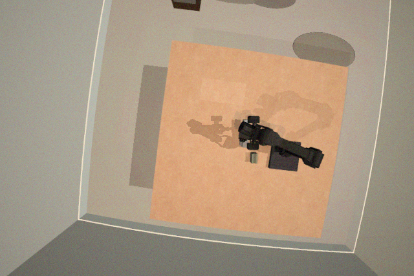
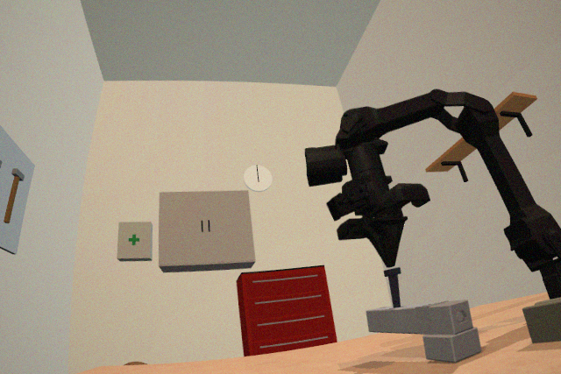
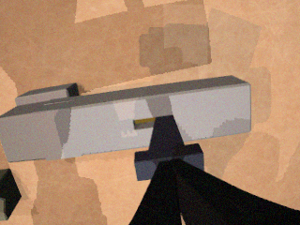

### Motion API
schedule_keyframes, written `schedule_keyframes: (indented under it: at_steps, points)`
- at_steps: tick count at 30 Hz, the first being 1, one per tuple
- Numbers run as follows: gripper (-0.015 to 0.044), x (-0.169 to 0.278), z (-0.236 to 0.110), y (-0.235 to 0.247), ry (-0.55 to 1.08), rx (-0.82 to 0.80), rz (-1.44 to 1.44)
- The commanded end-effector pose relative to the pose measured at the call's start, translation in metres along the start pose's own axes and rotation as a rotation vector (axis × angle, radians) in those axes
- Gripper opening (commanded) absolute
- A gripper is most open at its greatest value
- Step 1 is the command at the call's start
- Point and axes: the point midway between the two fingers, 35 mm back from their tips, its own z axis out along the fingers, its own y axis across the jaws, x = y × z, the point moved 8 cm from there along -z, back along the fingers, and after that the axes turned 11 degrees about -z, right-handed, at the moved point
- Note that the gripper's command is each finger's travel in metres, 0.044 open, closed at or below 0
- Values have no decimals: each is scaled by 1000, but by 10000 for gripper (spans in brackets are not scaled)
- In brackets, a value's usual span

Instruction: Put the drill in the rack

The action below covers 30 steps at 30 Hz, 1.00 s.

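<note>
A long pale grey block (image 1: 243,143) (image 2: 398,321) (image 3: 211,108) lies level on a smaller grey foot (image 2: 452,346). The dark T-shaped key (image 2: 395,290) (image 3: 142,170) stands upright in its top, with its crossbar well above the block. My gripper (image 2: 390,264) (image 3: 170,170) is shut and empty and points down. Its tips are at the top of the key's crossbar, touching or just above it. A yellow part (image 3: 144,121) shows in the slot beside the key's shank. The drill cannot be made out otherwise. A small grey-green block, apparently the rack (image 1: 253,158) (image 2: 541,322) (image 3: 7,194), stands near the grey block.
The arm's dark base plate (image 1: 283,162) is to the right of the grey block in the top view. The arm hides part of the block there. A red drawer cabinet (image 2: 287,311) and a wall shelf (image 2: 458,152) are in the background.
</note>
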Motion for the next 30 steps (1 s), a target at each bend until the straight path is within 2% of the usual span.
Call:
schedule_keyframes:
  at_steps: [1,30]
  points:
    - [0,2,5,-1,1,1,9]
    - [0,0,16,-2,1,1,9]
